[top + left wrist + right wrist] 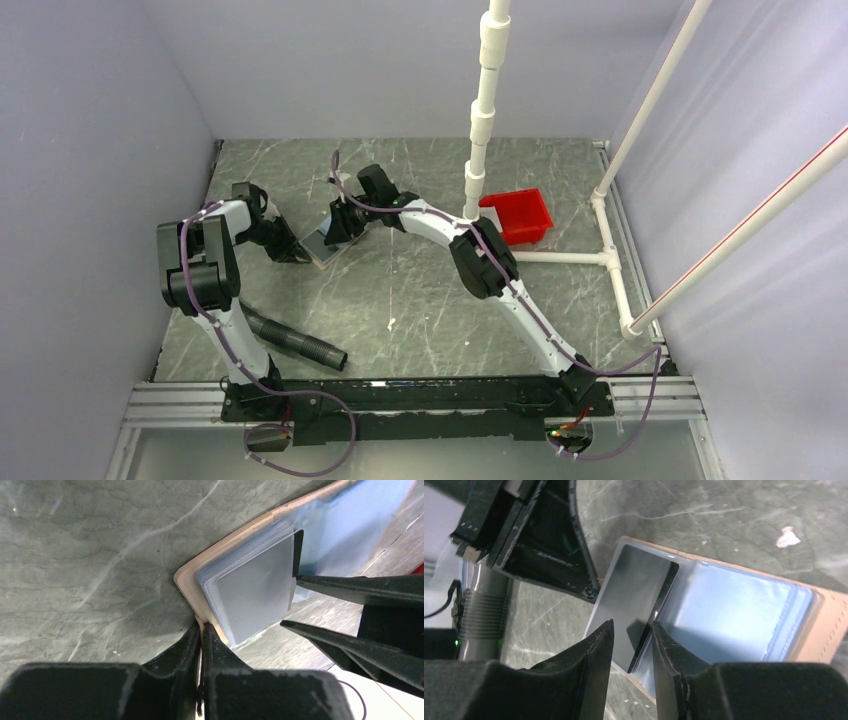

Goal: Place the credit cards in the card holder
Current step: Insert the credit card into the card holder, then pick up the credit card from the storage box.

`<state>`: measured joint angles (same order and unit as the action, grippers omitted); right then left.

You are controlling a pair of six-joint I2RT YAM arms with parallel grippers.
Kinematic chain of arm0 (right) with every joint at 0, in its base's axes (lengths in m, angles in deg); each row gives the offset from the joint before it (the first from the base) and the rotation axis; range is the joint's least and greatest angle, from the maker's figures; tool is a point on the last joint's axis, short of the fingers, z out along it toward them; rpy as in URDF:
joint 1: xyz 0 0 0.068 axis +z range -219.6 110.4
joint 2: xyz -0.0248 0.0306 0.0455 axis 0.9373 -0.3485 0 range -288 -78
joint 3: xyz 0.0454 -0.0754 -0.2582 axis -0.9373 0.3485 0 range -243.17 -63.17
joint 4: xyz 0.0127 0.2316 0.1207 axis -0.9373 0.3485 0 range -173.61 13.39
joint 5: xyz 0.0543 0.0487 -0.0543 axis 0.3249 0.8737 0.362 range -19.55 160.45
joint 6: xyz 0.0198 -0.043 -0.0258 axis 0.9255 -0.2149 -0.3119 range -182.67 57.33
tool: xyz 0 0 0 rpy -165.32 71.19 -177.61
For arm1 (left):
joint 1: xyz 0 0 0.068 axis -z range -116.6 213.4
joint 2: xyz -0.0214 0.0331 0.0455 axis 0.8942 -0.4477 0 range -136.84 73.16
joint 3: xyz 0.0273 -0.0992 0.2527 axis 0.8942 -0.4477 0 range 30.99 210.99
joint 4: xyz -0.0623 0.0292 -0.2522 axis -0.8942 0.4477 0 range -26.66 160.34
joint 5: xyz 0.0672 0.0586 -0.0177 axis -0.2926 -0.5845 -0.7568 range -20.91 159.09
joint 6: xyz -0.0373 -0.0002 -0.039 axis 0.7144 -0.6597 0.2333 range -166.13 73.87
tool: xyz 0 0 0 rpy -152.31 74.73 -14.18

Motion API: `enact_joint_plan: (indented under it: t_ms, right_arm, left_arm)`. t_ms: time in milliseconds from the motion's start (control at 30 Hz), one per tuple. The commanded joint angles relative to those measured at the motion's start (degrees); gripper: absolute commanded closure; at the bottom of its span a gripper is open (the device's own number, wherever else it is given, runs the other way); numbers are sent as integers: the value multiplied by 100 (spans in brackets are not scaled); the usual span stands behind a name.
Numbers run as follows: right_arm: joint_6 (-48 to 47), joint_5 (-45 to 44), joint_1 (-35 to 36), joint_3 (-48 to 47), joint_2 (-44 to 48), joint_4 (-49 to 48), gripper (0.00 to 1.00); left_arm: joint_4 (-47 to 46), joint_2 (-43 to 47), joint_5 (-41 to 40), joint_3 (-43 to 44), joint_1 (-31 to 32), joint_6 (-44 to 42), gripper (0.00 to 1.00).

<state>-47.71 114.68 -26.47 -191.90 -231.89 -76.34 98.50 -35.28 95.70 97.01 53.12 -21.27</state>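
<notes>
The card holder (322,246) lies open on the table, tan outside, bluish-grey inside. My left gripper (291,248) is shut on its tan edge (187,582), the fingertips pinching the rim (201,628). A pale grey credit card (255,587) rests on the holder's inner pocket, one long edge raised. My right gripper (345,226) hangs over it, its jaws apart (633,630) astride the card's (634,590) raised edge. The right finger (663,645) touches that edge; the left finger stands clear. The bluish lining (739,610) and tan rim (830,625) show to the right. No other card is in view.
A red tray (520,214) sits at the back right by a white pipe frame (480,130). A black ribbed tube (296,343) lies near the left arm's base. Grey walls close in the left and right sides.
</notes>
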Motion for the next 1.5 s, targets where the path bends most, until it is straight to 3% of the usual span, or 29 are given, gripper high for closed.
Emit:
enact_joint_plan:
  t_ms: [0,200,367,500,600,767,933,1033,1100,1167,1267,1467]
  right_arm:
    - [-553,1201,203,-163,-17,-200,63]
    - [76,654,228,-123,137,-464,53]
    - [104,-1885,282,-583,727,1438,35]
    - [-111,-3077,324,-366,1593,2425,25]
    - [-345,-3748,567,43,2379,3074,24]
    - [-283,-4553,948,2486,4532,3022,25]
    - [-466,-5689,1116,6233,8041,2025,26]
    - [-178,-6564,931,7713,9771,1662,22]
    - [251,-7025,404,8221,10453,1792,22]
    - [613,-6935,-659,8459,10628,2011,23]
    - [605,-5613,-2259,8432,10275,1815,25]
    - [587,-4123,-3304,7162,8126,1610,20]
  left_arm:
    - [164,54,-231,-20,129,-122,89]
    - [180,96,-273,-47,174,-108,89]
    - [228,304,-444,-196,169,1,81]
    - [268,544,-362,-373,167,123,74]
    - [302,753,-300,-591,146,207,67]
    - [318,1394,-141,-838,123,228,49]
    - [307,2391,-358,-810,161,-50,28]
    - [115,2757,-81,-715,302,-104,21]
    - [1,2870,27,-563,503,-69,16]
    - [-99,2875,-18,-348,837,-79,13]
    - [-135,2711,-248,-26,1357,-170,13]
    - [-396,2490,301,-36,1477,-259,12]
